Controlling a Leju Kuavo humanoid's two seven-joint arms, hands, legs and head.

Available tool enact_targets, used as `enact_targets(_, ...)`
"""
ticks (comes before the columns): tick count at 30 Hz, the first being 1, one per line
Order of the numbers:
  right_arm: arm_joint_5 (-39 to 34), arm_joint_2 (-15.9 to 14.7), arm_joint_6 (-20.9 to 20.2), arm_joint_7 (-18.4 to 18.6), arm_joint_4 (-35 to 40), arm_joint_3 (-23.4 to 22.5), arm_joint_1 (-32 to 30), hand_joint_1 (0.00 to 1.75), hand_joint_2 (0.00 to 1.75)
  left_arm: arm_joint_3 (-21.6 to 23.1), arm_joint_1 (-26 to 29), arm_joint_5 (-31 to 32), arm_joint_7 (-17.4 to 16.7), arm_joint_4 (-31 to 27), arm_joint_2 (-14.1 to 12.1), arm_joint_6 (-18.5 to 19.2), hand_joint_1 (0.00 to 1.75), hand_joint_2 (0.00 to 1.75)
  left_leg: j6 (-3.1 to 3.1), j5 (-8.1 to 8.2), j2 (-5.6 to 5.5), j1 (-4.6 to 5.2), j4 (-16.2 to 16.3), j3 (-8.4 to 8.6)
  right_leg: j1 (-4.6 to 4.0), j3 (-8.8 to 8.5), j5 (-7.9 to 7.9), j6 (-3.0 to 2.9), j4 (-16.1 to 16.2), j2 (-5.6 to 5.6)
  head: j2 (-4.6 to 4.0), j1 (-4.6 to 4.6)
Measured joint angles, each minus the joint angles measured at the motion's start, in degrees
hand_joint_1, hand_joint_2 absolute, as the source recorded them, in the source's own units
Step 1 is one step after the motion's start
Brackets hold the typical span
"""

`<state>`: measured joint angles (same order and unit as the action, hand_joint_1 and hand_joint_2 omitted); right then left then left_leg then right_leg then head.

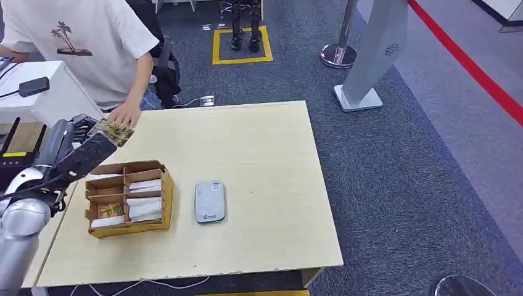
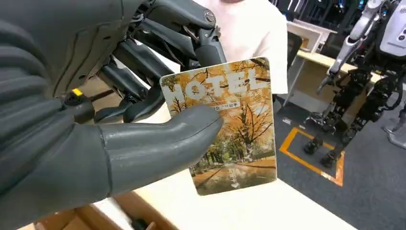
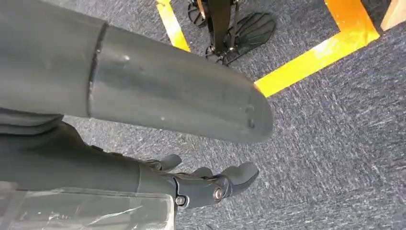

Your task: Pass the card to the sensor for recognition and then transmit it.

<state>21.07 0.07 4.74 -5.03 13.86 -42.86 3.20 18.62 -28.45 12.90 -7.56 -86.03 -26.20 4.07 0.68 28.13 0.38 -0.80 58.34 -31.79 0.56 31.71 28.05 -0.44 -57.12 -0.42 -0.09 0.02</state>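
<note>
Autumn-tree hotel card point(image 2: 230, 129) pinched upright (thumb on face) in left robot hand point(image 2: 143, 120); grey sensor point(image 1: 210, 201) flat on table.

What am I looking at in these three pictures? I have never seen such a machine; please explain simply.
This is a humanoid robot with two arms and hands. The head view looks down on a wooden table; the other two come from cameras at its wrists. On the table stand a cardboard box with compartments holding cards, and a small grey sensor. The left hand holds a hotel card between thumb and fingers. The right hand hangs over the carpet, holding nothing. A person sits behind the table.
</note>
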Motion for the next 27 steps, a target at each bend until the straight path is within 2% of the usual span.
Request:
enact_targets(8,2.3,0.0,-0.2,0.9,0.0,0.4,1.9,0.0,0.0,6.6,-5.0,4.8,0.3,7.4,7.9,-0.5,1.75,1.75,-0.03,-0.02,0.0,0.06,0.0,0.01,0.06,-0.04,-0.07,0.05,0.0,-0.01,0.02,0.0)
enact_targets(13,3.1,0.0,-0.1,0.9,0.0,0.4,2.1,0.0,0.0,10.3,-5.5,5.6,0.5,10.7,11.6,-0.4,1.75,1.75,-0.03,-0.02,0.07,0.06,0.0,0.01,0.07,0.0,-0.06,0.05,0.0,0.04,0.02,0.0)
enact_targets(20,4.1,0.0,-0.1,1.3,0.0,0.9,2.2,0.0,0.0,14.4,-5.2,5.4,1.2,13.2,14.8,1.0,1.75,1.75,-0.03,-0.02,0.06,0.05,0.0,-0.01,0.07,0.0,-0.06,0.05,0.0,0.04,0.0,-0.02)
enact_targets(27,4.6,0.0,0.0,1.8,0.0,1.4,2.3,0.0,0.0,16.8,-3.5,5.3,1.2,14.6,15.6,1.7,1.75,1.75,-0.03,-0.02,0.05,0.05,0.0,-0.01,0.07,0.0,-0.06,0.05,0.0,0.04,0.0,0.0)
